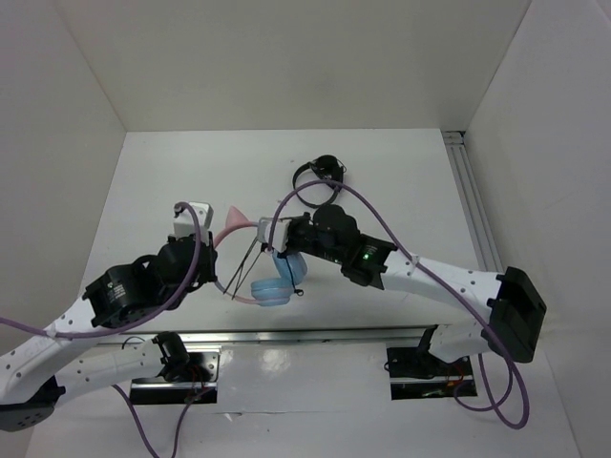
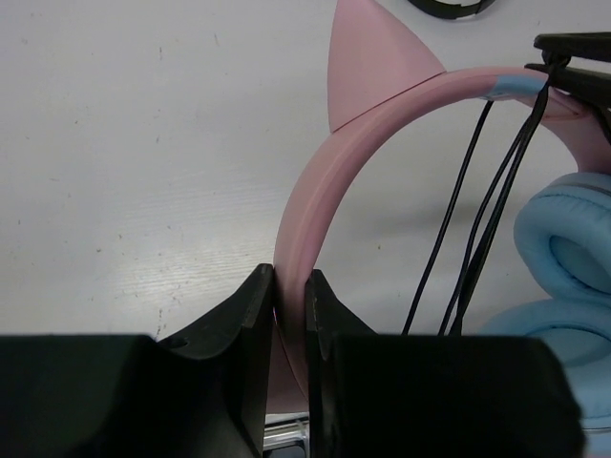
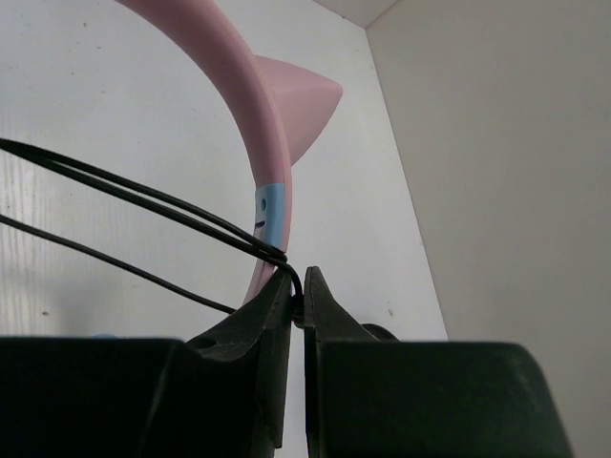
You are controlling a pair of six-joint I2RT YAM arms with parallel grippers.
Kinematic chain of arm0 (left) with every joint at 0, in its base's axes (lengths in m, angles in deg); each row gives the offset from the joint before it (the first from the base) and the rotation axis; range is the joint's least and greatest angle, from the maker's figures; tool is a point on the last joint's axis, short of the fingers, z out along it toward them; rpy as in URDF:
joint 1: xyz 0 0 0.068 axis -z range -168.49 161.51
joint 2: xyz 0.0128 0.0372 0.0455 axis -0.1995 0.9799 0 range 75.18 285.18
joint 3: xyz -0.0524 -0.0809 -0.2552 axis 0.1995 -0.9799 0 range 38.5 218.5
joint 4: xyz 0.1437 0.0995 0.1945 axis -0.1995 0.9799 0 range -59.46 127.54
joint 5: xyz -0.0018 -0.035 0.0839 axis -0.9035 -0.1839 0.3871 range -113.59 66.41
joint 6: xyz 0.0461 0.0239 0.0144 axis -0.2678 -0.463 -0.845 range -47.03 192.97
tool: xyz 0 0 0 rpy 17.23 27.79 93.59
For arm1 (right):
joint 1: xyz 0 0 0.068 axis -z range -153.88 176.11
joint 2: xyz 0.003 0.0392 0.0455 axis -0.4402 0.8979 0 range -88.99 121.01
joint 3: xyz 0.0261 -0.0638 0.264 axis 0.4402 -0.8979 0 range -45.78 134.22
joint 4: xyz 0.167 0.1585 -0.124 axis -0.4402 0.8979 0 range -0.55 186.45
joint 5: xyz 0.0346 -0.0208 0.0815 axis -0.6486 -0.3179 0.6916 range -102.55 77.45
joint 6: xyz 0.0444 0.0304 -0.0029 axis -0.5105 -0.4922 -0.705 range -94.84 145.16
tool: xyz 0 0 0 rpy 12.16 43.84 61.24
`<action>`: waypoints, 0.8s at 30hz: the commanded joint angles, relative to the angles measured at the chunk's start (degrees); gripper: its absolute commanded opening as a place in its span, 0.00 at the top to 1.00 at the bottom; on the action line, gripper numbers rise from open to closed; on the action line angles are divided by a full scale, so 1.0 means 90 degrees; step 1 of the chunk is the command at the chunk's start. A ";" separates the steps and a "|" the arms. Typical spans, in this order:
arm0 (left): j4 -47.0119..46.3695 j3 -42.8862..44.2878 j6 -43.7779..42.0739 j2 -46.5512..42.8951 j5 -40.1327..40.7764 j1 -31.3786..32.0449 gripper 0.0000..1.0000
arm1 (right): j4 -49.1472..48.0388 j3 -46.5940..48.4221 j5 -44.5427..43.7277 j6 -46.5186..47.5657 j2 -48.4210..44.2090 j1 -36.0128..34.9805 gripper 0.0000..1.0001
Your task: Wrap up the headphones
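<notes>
The headphones [image 1: 272,289] are held up in the air over the middle of the table, the pink headband [image 2: 315,181] arching up and a cat ear [image 2: 372,67] on top. Their light blue earcups [image 2: 568,253] are low on the right. My left gripper [image 2: 290,286] is shut on the headband's left side. The thin black cable [image 3: 143,196] runs in several strands across the band's arch. My right gripper [image 3: 298,286] is shut on the cable right beside the headband [image 3: 248,105], near its blue slider. In the top view the left gripper [image 1: 205,237] and right gripper [image 1: 272,234] flank the band.
Smaller all-black headphones [image 1: 320,176] lie on the table behind the right arm. An aluminium rail [image 1: 473,200] runs along the table's right side, another rail [image 1: 305,334] along the front by the arm bases. White walls enclose the left, back and right.
</notes>
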 commanded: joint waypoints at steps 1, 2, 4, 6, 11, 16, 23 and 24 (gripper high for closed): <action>-0.0034 -0.0031 0.0162 0.0013 -0.0500 0.0051 1.00 | -0.0405 0.0434 -0.0606 0.0028 0.0316 0.0488 1.00; -0.0034 -0.0128 0.0463 0.0111 -0.0404 0.0051 1.00 | -0.0405 0.0492 -0.0605 0.0028 0.0462 0.0575 1.00; 0.0200 -0.0227 0.0942 0.0170 -0.0199 0.0051 1.00 | -0.0347 0.0561 -0.0449 0.0028 0.0522 0.0654 1.00; 0.0366 -0.0392 0.1701 0.0239 0.0122 0.0051 1.00 | -0.0347 0.0561 -0.0332 0.0028 0.0600 0.0848 1.00; 0.0923 -0.0548 0.3315 0.0161 0.0681 0.0051 1.00 | -0.0541 0.0434 0.0136 -0.0187 0.0727 0.1151 1.00; 0.0651 -0.1007 0.4078 0.0228 0.0876 0.0051 1.00 | -0.0464 0.0795 0.0470 -0.0392 0.1380 0.1376 1.00; -0.0714 -0.1603 0.3700 0.1078 0.0750 0.0051 1.00 | -0.0561 0.1001 0.0928 -0.0596 0.2143 0.1659 1.00; -0.1104 -0.1855 0.3244 0.1079 0.0527 -0.0036 1.00 | -0.0561 0.1001 0.0929 -0.0597 0.2221 0.1660 1.00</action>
